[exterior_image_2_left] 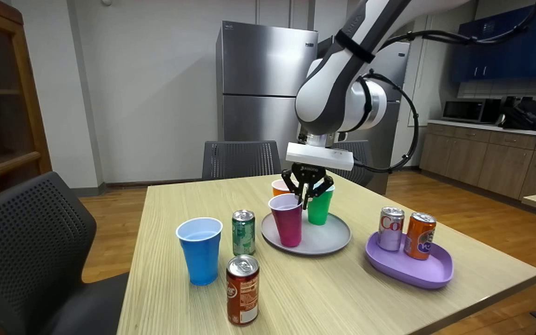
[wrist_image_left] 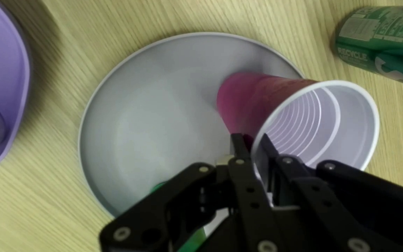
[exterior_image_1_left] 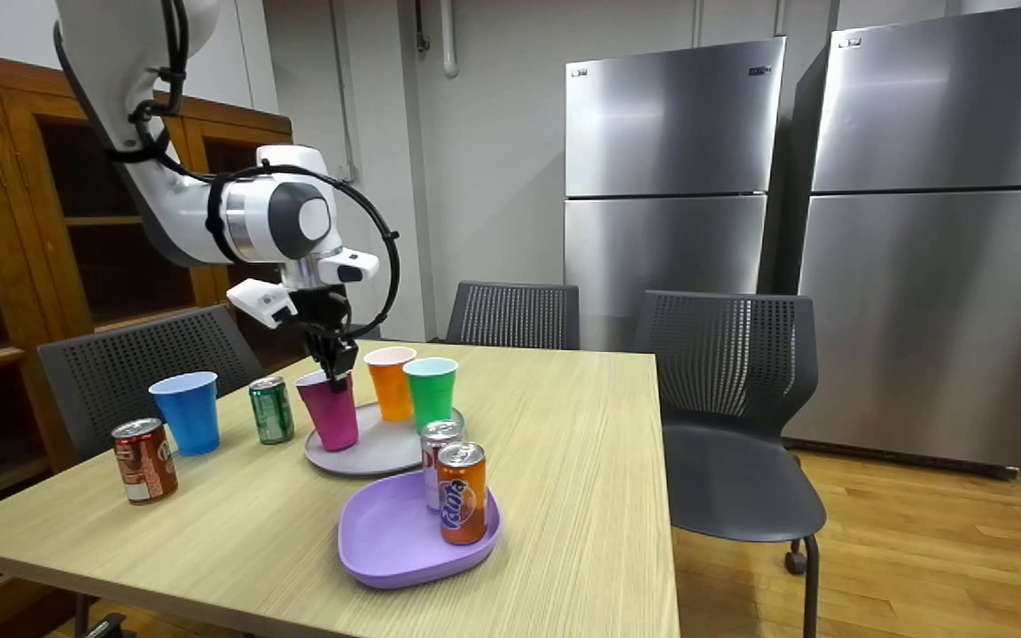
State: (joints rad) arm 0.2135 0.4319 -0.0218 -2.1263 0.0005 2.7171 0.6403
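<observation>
Since one finger is down inside the magenta cup [wrist_image_left: 257, 94] and one's outside, the rim sits between the fingers of the gripper [wrist_image_left: 252, 139]; whether they're pinching it or a hair apart, can't tell from where I'm standing. Cup looks upright, base on the near-left part of the gray plate [wrist_image_left: 152, 105]. I'd make any move dead vertical, since a sideways drag on that rim would probably tip it. Tight spots: green cup [exterior_image_2_left: 320, 210] close on the right, orange cup [exterior_image_1_left: 393, 390] on the far side, green can [exterior_image_1_left: 271, 412] just off the plate's left edge. Up looks roomiest imo. Purple tray [exterior_image_1_left: 386, 536] is nearer me, and the right edge of the desk [exterior_image_1_left: 581, 425] is well away.
</observation>
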